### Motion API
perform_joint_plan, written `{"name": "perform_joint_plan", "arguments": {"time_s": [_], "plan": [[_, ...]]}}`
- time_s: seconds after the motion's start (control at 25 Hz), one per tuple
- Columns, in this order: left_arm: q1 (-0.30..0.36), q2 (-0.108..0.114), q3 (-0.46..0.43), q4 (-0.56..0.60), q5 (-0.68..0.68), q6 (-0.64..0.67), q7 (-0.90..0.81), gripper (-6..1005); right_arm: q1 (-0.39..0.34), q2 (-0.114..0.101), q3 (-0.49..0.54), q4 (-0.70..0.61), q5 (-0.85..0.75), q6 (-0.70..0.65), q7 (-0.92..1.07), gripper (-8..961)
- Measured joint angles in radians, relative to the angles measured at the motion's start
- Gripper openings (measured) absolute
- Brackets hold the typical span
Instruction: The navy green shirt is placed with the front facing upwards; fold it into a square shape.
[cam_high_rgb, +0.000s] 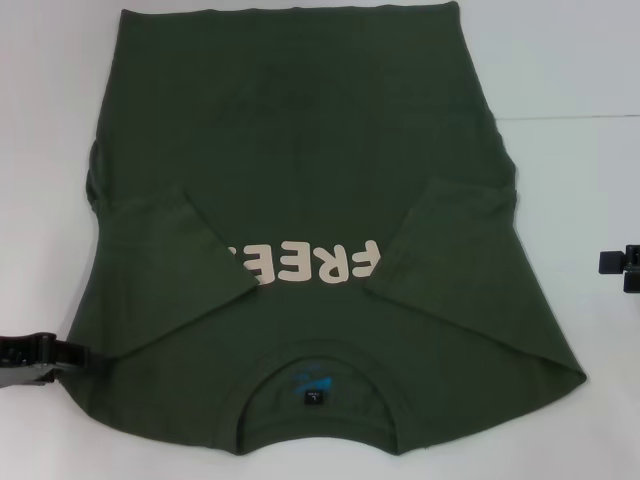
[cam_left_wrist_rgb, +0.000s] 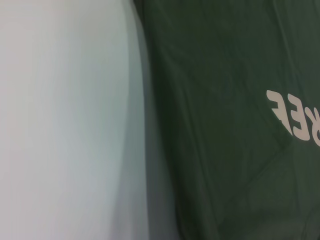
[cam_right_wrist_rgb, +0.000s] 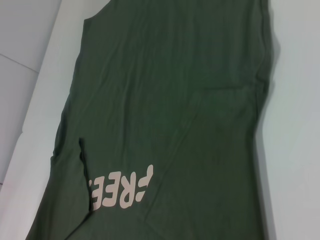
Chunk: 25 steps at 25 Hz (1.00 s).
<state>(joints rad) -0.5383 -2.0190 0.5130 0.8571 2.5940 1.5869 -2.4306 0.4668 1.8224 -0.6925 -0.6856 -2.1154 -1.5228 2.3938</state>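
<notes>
The dark olive-green cotton T-shirt (cam_high_rgb: 320, 200) lies flat on the white worktop (cam_high_rgb: 570, 80), collar near, both sleeves folded inward over the lettering to square its sides. The left tool (cam_high_rgb: 45, 355) sits at its near-left edge and the right tool (cam_high_rgb: 620, 265) rests well off to the right; I cannot tell either tool's opening.

Cream "FREE" lettering (cam_high_rgb: 305, 262), partly covered by folded sleeves, marks the shirt (cam_high_rgb: 300, 130).

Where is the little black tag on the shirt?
In the head view, the tag sits inside the collar at the shirt's near edge, just below the "FREE" letters.
</notes>
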Motion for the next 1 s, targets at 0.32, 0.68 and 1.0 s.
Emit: {"name": "perform_joint_plan", "arguments": {"time_s": [0.32, 0.68, 1.0], "plan": [[0.0, 0.001, -0.001, -0.001, 0.006, -0.012, -0.015, 333, 0.002, 0.0, -0.003, 0.0, 0.0, -0.01, 0.001, 765], [0.001, 0.0, -0.001, -0.003, 0.007, -0.015, -0.015, 33, 0.016, -0.009, -0.004, 0.0, -0.048, -0.028, 0.041, 765], [0.002, 0.003, -0.004, -0.003, 0.002, -0.004, -0.015, 32, 0.109, -0.077, 0.019, -0.002, -0.298, -0.134, 0.232, 764]]}}
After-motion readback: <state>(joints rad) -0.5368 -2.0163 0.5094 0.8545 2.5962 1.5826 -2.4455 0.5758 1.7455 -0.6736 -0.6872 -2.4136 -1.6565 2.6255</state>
